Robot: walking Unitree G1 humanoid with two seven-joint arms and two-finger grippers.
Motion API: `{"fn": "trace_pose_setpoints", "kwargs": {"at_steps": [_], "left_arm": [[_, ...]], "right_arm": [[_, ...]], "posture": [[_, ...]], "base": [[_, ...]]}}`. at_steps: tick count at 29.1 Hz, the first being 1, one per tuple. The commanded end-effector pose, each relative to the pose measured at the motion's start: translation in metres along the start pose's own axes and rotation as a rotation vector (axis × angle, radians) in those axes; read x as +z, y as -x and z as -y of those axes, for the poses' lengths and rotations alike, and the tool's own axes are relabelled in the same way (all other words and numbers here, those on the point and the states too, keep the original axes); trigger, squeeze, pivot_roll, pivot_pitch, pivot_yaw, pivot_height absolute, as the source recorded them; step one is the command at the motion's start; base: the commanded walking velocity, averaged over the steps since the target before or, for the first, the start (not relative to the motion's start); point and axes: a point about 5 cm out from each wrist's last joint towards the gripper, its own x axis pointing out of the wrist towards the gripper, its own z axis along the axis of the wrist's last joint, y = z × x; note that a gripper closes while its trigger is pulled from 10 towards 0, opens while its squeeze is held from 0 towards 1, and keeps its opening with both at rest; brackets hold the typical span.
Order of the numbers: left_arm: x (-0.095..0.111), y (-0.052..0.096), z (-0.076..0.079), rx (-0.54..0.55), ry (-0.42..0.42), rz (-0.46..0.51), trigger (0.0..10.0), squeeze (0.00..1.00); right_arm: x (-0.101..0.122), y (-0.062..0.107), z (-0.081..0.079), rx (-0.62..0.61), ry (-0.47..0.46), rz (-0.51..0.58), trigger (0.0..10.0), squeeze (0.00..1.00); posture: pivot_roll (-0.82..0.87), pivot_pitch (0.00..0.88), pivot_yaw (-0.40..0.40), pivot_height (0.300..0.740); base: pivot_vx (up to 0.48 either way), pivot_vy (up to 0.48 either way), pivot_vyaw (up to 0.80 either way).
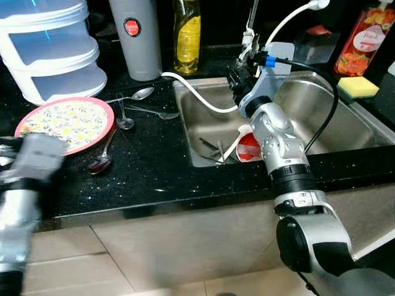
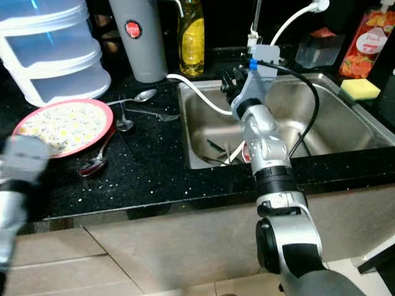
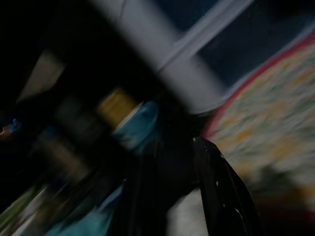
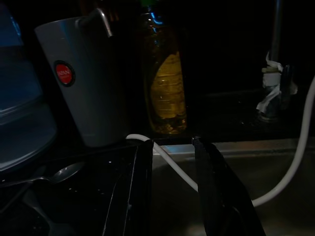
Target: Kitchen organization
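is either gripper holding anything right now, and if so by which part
The left gripper seems to hold something. The right gripper hangs open over the sink with only the white hose behind its gap. The left gripper is blurred near the plate, with something pale between its fingers.

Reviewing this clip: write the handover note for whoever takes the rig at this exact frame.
Right gripper: open, empty, over the sink near its back left corner.
Left gripper: blurred, by the floral plate; state unclear.
Spoons lie loose on the black counter between plate and sink. Cutlery and a red-and-white cup sit in the sink. Yellow sponge is on the right rim.
Done: nothing evidently sorted.
Left: probably gather the spoons, clear the sink, deal with the plate.
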Motion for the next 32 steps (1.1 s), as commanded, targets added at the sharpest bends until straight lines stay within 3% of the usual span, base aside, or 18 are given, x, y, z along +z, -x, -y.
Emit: {"fn": "trace_pose_setpoints", "kwargs": {"at_steps": [1, 7, 14, 19, 22, 23, 25, 32], "left_arm": [[-0.01, -0.002, -0.005, 0.003, -0.012, -0.029, 10.0, 0.0], [-0.025, -0.008, -0.003, -0.022, -0.025, -0.118, 10.0, 0.0], [-0.021, 0.001, 0.01, -0.045, -0.036, -0.082, 10.0, 0.0], [0.005, 0.014, 0.025, -0.053, 0.0, 0.025, 10.0, 0.0], [0.038, 0.023, 0.044, -0.06, 0.042, 0.121, 10.0, 0.0], [0.038, 0.023, 0.044, -0.06, 0.042, 0.121, 10.0, 0.0], [0.058, 0.026, 0.06, -0.082, 0.086, 0.172, 10.0, 0.0], [0.082, 0.028, 0.081, -0.134, 0.14, 0.221, 10.0, 0.0]], "right_arm": [[0.0, -0.002, -0.003, 0.006, -0.016, 0.004, 10.0, 0.0], [0.004, -0.001, 0.002, -0.004, -0.01, 0.015, 10.0, 0.0], [0.006, -0.001, 0.006, -0.013, -0.008, 0.018, 10.0, 0.0], [0.004, -0.003, 0.001, 0.003, -0.014, 0.011, 10.0, 0.0], [0.005, -0.005, -0.002, 0.015, -0.019, 0.009, 10.0, 0.0], [0.005, -0.005, -0.002, 0.015, -0.019, 0.009, 10.0, 0.0], [0.003, -0.006, -0.005, 0.025, -0.021, 0.005, 10.0, 0.0], [0.003, -0.005, -0.005, 0.03, -0.019, 0.007, 10.0, 0.0]], "posture": [[0.01, 0.0, -0.043, 0.74], [-0.01, 0.0, -0.038, 0.74], [-0.01, 0.0, -0.051, 0.74], [0.0, 0.0, -0.06, 0.74], [0.02, 0.0, -0.074, 0.74], [0.02, 0.0, -0.074, 0.74], [0.02, 0.0, -0.079, 0.74], [0.01, 0.0, -0.069, 0.74]], "base": [[0.0, 0.0, 0.0], [0.0, 0.0, 0.0], [0.0, 0.0, 0.0], [0.0, 0.0, 0.0], [0.0, 0.0, 0.0], [0.0, 0.0, 0.0], [0.0, 0.0, 0.0], [0.0, 0.0, 0.0]]}}
